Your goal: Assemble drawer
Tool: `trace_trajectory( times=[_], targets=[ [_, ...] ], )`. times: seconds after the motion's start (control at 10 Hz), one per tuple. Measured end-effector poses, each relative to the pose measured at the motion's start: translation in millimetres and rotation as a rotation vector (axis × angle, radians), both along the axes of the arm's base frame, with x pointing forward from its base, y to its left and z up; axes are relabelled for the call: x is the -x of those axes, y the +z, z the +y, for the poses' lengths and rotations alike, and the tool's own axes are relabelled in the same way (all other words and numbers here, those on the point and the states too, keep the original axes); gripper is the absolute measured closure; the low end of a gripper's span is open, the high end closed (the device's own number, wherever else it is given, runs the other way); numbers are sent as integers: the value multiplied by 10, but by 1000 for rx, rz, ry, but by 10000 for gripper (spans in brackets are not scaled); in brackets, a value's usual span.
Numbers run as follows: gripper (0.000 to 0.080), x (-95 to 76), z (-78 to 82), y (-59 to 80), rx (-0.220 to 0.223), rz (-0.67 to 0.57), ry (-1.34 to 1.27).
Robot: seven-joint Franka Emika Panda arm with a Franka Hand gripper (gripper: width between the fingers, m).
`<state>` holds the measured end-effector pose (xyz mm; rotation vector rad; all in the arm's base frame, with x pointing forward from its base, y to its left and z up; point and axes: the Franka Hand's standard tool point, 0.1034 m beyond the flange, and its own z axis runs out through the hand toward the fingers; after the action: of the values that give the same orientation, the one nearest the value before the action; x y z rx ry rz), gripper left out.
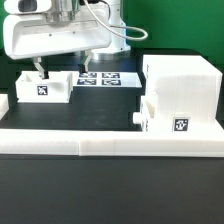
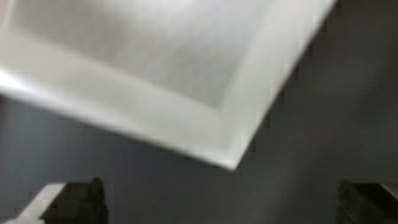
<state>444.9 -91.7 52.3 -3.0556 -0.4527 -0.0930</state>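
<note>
The drawer's big white casing [image 1: 182, 85] stands at the exterior view's right. One small open-top box [image 1: 167, 118] with a tag sits at the casing's lower front, partly inside it. The other small box [image 1: 42, 87], also tagged, lies at the exterior view's left. My gripper [image 1: 40, 72] hangs just above this box's far edge. In the wrist view the box [image 2: 160, 70] shows blurred as a white open tray, with one corner pointing toward my gripper [image 2: 222, 205]. The dark fingertips [image 2: 80, 203] stand wide apart with only dark table between them. The gripper is open and empty.
The marker board [image 1: 108, 77] lies flat at the back middle. A long low white rail [image 1: 110, 143] runs across the front of the table. A small white piece [image 1: 3, 106] shows at the left edge. The white arm body [image 1: 50, 35] looms over the left box.
</note>
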Motion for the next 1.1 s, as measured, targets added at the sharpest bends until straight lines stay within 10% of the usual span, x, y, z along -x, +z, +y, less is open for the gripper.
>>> trace_trajectory(
  times=[1.1],
  targets=[
    [150,470,1,-461,9,-13,-195]
  ],
)
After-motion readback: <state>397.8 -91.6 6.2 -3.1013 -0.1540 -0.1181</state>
